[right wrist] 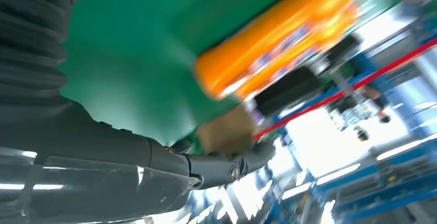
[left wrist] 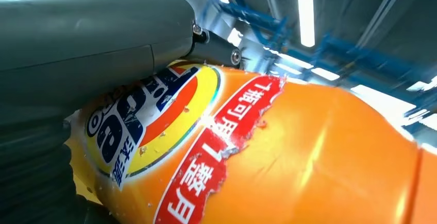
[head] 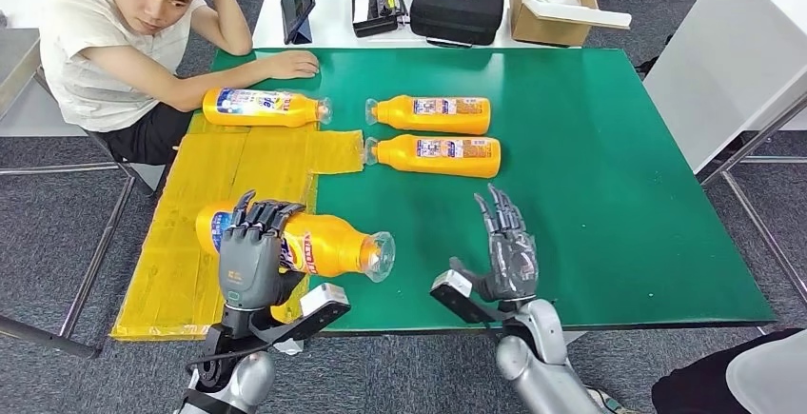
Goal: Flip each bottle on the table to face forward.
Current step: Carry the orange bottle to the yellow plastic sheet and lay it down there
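Note:
Three orange bottles lie on their sides on the green table (head: 590, 205); a fourth is held above it. My left hand (head: 251, 252) grips the nearest bottle (head: 328, 246) around its labelled middle, at the front left; its clear cap points right. The left wrist view shows that bottle (left wrist: 288, 162) close up, its red and yellow label turned toward the camera, my index finger over it. My right hand (head: 507, 243) hovers over bare green table to the right, fingers spread, holding nothing. Two bottles (head: 430, 113) (head: 433, 155) lie side by side at mid-table, a third bottle (head: 265, 107) at the back left.
A person sits at the table's back left corner, one hand (head: 293, 65) resting on the table beside the third bottle. Yellow matting (head: 238, 171) covers the left part. Behind the table stand a tablet (head: 297, 1), a black case (head: 457, 7) and a cardboard box (head: 557, 5).

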Controlling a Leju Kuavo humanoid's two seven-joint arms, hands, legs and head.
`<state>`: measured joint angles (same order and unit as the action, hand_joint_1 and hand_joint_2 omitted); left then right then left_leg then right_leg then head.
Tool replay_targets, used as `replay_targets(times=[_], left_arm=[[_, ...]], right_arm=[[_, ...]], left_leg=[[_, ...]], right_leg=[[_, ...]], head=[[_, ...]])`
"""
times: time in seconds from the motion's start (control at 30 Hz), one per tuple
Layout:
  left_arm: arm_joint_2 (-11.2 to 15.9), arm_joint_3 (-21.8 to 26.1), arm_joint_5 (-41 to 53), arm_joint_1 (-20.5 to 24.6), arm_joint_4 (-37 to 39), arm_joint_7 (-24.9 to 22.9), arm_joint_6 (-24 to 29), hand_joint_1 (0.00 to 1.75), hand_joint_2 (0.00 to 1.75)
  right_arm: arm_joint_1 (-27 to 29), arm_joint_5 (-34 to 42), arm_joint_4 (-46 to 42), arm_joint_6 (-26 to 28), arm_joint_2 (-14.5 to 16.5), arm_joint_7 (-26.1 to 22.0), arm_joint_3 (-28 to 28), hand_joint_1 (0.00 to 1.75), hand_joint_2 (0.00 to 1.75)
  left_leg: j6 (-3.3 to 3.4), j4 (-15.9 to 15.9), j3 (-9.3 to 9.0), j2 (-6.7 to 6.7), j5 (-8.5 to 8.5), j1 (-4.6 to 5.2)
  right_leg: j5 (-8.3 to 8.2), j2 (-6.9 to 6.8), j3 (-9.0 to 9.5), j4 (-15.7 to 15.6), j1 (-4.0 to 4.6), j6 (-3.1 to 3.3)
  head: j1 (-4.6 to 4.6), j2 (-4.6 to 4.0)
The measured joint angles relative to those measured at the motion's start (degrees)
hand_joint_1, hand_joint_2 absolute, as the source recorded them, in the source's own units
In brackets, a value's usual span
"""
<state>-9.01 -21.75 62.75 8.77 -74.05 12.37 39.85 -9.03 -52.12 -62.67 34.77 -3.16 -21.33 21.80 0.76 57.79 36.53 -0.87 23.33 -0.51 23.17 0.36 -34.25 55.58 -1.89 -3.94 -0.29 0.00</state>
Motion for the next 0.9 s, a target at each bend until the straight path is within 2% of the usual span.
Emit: replay_targets(times=[0.1,0.27,0.4,0.57,0.63,0.7,0.73,0.8,0.9], left_arm=[[0.76,1.18,3.63,1.17,2.87,-3.81,-0.67,1.75,1.75],[1.71,1.33,7.63,6.14,10.48,-12.32,-9.05,1.75,1.75],[1.93,1.32,6.80,12.38,19.44,-14.53,-16.51,1.75,1.75],[2.00,1.29,6.54,16.56,25.91,-14.88,-17.89,1.72,1.75],[2.00,1.28,6.14,17.52,27.77,-14.99,-18.92,1.10,1.75],[1.99,1.26,5.52,18.55,29.63,-15.14,-20.29,0.34,1.75],[1.99,1.25,5.06,19.16,30.66,-15.19,-21.02,0.19,1.75],[1.94,1.25,3.77,20.59,32.86,-15.16,-22.90,0.02,1.75],[1.78,1.27,2.29,22.93,36.44,-15.32,-26.02,0.00,1.75]], right_arm=[[-0.91,-1.71,1.09,-0.10,-0.69,0.55,-3.12,0.00,1.75],[-2.78,-3.46,2.85,-1.74,-0.74,1.00,-4.77,0.00,1.75],[-5.08,-2.21,4.59,-4.84,0.28,0.03,-4.90,0.00,1.75],[-6.51,-1.84,6.15,-5.25,1.47,-0.44,-4.88,0.00,1.75],[-6.85,-1.30,6.68,-5.42,1.73,-0.89,-4.88,0.00,1.75],[-7.19,-0.59,7.29,-5.83,1.96,-1.45,-4.88,0.00,1.75],[-7.36,-0.34,7.62,-6.03,2.08,-1.71,-4.89,0.00,1.75],[-7.74,0.01,8.32,-6.19,2.36,-2.18,-4.89,0.00,1.75],[-8.50,0.76,9.39,-6.61,2.92,-2.84,-4.88,0.00,1.75]], left_leg=[[-0.02,0.00,-0.01,0.01,-0.02,-0.02],[-0.04,0.00,0.00,0.00,-0.05,-0.04],[-0.04,0.00,0.02,0.00,-0.12,-0.04],[-0.06,0.01,0.03,-0.02,-0.14,-0.04],[-0.06,0.01,0.04,-0.03,-0.14,-0.04],[-0.06,0.01,0.06,-0.02,-0.13,-0.04],[-0.06,0.01,0.06,-0.01,-0.13,-0.04],[-0.06,0.01,0.06,-0.02,-0.13,-0.04],[-0.07,0.01,0.05,-0.04,-0.15,-0.05]], right_leg=[[-0.01,0.00,0.00,0.01,0.02,0.00],[-0.01,0.00,-0.01,0.02,0.03,0.00],[-0.03,-0.01,0.00,0.04,0.02,0.00],[-0.04,-0.01,0.01,0.04,0.02,-0.01],[-0.03,-0.01,0.00,0.05,0.02,-0.01],[-0.03,-0.01,-0.02,0.05,0.02,-0.01],[-0.03,-0.01,-0.02,0.04,0.02,-0.01],[-0.03,-0.01,-0.02,0.04,0.02,-0.01],[-0.03,-0.03,0.00,0.05,0.03,-0.01]], head=[[-0.01,0.00],[-0.01,0.00],[0.01,0.00],[-0.01,0.00],[-0.01,0.00],[-0.01,0.00],[-0.01,0.00],[0.00,0.00],[0.00,0.00]])
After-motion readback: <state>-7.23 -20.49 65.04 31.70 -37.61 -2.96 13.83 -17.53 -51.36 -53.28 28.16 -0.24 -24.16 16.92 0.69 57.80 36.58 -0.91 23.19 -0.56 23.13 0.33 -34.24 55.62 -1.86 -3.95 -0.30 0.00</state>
